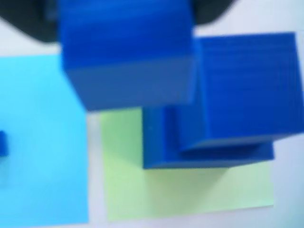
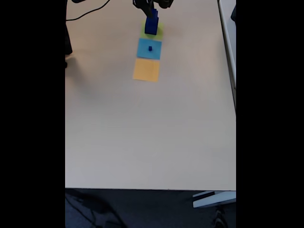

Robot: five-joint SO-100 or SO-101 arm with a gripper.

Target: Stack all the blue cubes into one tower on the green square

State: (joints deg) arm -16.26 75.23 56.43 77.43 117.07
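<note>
In the wrist view, a large blue cube is seen close to the lens at about 11 o'clock, blurred and raised above the rest. Below and to its right, at about 3 o'clock, two more blue cubes are stacked: a wider bottom cube is set on the green square, and a second cube rests on top of it, shifted toward 2 o'clock so that a strip of the bottom cube is left showing. The green square is laid flat at 6 o'clock, with bare lime paper showing along its lower and left parts. Just beside it, toward 9 o'clock, a light-blue square is laid, and a tiny blue cube is cut off by the left edge on that square.

In the fixed view, the three flat squares are seen in a row at 12 o'clock on the pale surface: green farthest, light-blue in the middle with the tiny cube on it, and an orange square nearest. The claw is seen dark and small above the tower; it is clamped on the raised cube.
</note>
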